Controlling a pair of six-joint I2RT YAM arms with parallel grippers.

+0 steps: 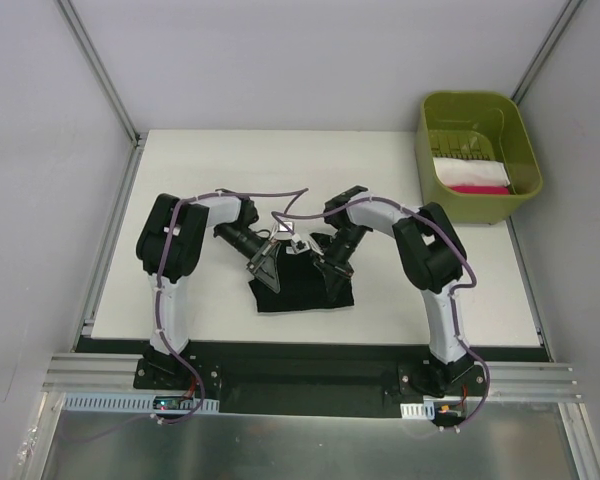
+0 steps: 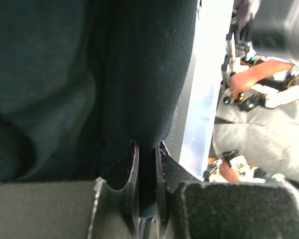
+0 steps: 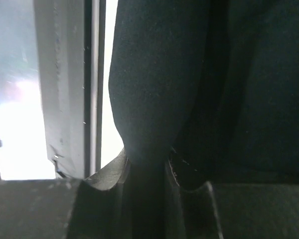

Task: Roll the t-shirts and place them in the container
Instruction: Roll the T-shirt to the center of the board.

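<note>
A: What does the top view give that the wrist views lack?

B: The whole layout: the white counter (image 1: 230,160); an olive bin (image 1: 480,205) at its far right corner holding folded white and pink cloth; the black t-shirt (image 1: 305,285) bunched at the counter's middle, between the left arm (image 1: 170,245) and the right arm (image 1: 430,245).

A: And the wrist views?

B: The grips, which are too small to judge from above. On the left wrist, dark cloth fills the view and the left jaws are clenched on a fold of the t-shirt (image 2: 139,74); on the right wrist, the right jaws are nearly closed, pinching another fold (image 3: 154,89).
</note>
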